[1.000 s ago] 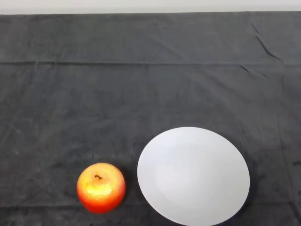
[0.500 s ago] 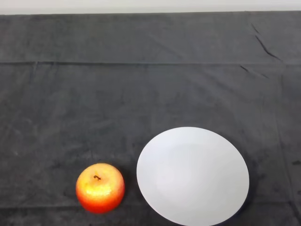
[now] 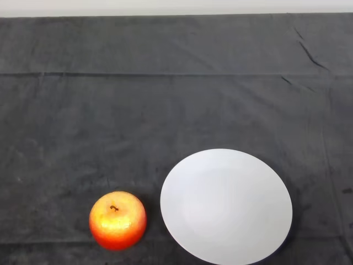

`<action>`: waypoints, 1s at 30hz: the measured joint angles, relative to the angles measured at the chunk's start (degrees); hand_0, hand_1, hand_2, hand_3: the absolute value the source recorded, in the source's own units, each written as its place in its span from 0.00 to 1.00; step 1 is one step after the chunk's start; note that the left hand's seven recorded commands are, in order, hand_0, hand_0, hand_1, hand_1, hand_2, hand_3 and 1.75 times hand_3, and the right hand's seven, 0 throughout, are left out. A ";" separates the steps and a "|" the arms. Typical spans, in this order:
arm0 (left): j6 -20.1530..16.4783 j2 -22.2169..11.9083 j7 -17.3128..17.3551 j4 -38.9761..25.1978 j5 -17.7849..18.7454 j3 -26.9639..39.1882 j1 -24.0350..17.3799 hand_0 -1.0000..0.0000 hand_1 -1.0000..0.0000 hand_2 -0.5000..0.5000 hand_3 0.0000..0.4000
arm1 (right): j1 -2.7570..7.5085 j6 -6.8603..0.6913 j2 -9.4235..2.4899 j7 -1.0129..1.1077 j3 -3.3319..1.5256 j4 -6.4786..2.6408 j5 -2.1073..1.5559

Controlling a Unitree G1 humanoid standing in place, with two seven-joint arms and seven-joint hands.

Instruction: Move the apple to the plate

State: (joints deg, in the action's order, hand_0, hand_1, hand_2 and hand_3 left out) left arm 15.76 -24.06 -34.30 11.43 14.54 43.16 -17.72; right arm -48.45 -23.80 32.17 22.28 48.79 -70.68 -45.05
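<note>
While the dark grey cloth [image 3: 165, 105] covers the whole table, only 2 things sit on it, both at the near edge. The round red-and-yellow apple [image 3: 117, 220] stands upright near the front left, its little brown stem pointing up, yellow showing around the top and deeper red-orange down the sides. Just to its right is the plain round white plate [image 3: 226, 205], with a narrow strip of cloth showing between them, so they're close but not touching. The apple rests on the cloth, not on the plate. The plate's near rim runs off the bottom of the view. The cloth has a few creases, 1 long fold running left to right across the far half and some short wrinkles at far right. A pale strip [image 3: 176, 7] lies beyond the cloth's far edge.
</note>
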 measured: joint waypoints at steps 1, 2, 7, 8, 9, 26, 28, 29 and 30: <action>-0.53 0.00 0.32 -0.02 0.02 0.00 -0.04 1.00 1.00 0.50 0.00 | 0.00 0.00 0.00 0.00 0.00 0.00 0.00; -1.19 0.00 0.80 -0.02 0.03 -0.04 -0.26 1.00 1.00 0.50 0.00 | 0.00 0.00 0.00 0.00 0.00 0.00 0.00; -3.96 0.00 3.25 -0.65 0.11 -0.29 -2.08 1.00 1.00 0.50 0.00 | 0.00 0.00 0.00 0.00 0.00 0.00 0.00; -4.43 0.00 3.83 -1.23 0.14 -0.33 -2.51 1.00 1.00 0.50 0.00 | 0.00 0.00 0.00 0.00 0.00 0.00 0.00; -4.74 0.00 4.44 -1.72 0.14 -0.35 -3.09 1.00 1.00 0.50 0.00 | 0.00 0.00 0.00 0.00 -0.01 0.00 0.00; -5.52 -0.23 15.03 -2.35 0.06 -2.35 -6.41 1.00 1.00 0.50 0.00 | 0.00 0.00 0.00 0.00 -0.01 0.01 0.00; -5.41 -0.59 16.23 -2.34 0.00 -2.35 -6.45 1.00 1.00 0.50 0.00 | 0.00 0.00 0.00 0.00 -0.01 0.01 0.00; -5.36 -1.12 16.62 -2.45 -0.13 -3.03 -5.63 1.00 1.00 0.50 0.00 | 0.11 0.01 0.11 -0.01 0.01 0.02 0.00; -5.67 -2.01 16.20 -2.96 -0.61 -4.82 -4.75 1.00 1.00 0.50 0.00 | 0.36 0.04 0.42 -0.05 0.03 0.04 0.00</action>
State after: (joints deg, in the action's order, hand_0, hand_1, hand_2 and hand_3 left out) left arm 10.09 -26.07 -18.10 8.46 13.93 38.33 -22.47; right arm -48.09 -23.77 32.58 22.22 48.83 -70.64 -45.05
